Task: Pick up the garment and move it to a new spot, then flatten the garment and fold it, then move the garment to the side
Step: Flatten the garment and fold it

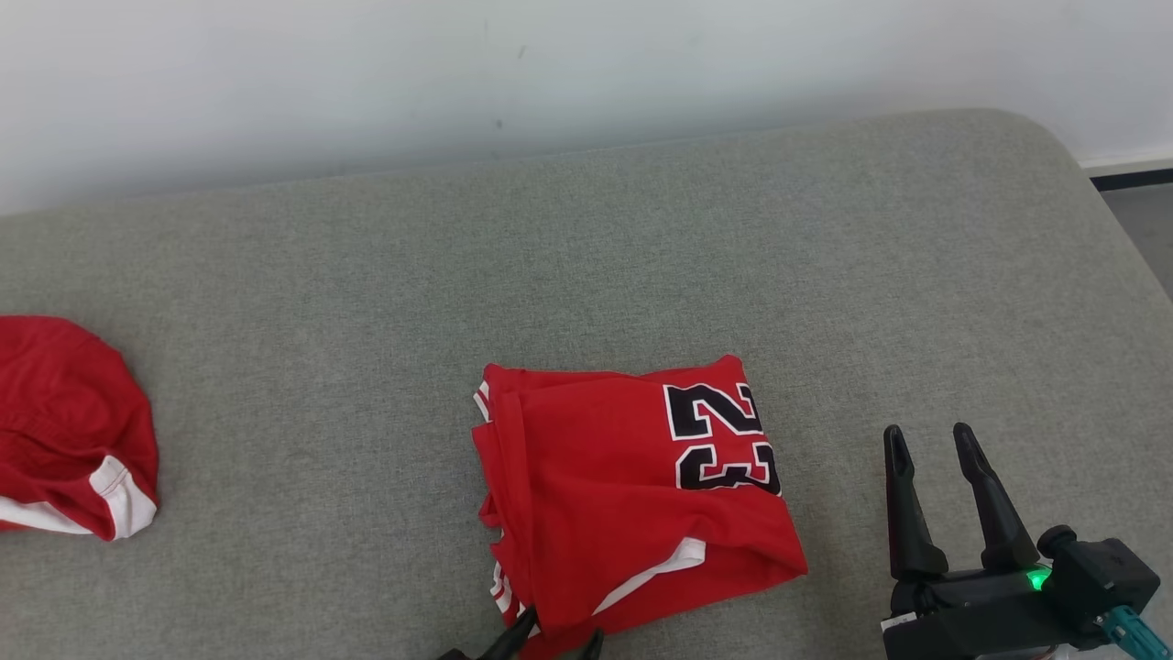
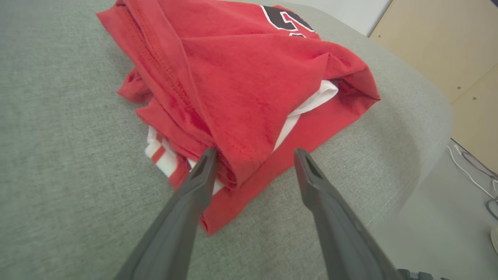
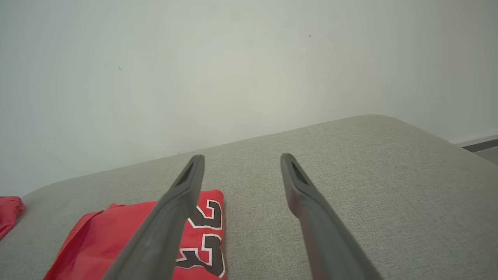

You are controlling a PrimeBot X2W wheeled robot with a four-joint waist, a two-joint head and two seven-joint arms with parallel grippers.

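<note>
The garment (image 1: 632, 495), a red jersey with a black "23" and white trim, lies folded in a rough square near the front middle of the grey padded surface (image 1: 586, 257). At its near corner my left gripper (image 2: 255, 151) stands open, fingers astride the lowest fold, the left finger (image 2: 202, 171) against the striped white edge. In the head view just the tips of the left gripper (image 1: 559, 632) show at the bottom edge. My right gripper (image 1: 927, 431) is open and empty, to the right of the garment and apart from it. The right wrist view shows the garment (image 3: 97, 241) low on the left, beyond the right gripper (image 3: 242, 156).
A second red cloth with white trim (image 1: 64, 422) lies bunched at the surface's left edge. A pale wall runs behind. The surface's rounded right end drops to a floor with cables (image 2: 474, 171) beside a wooden panel (image 2: 439, 46).
</note>
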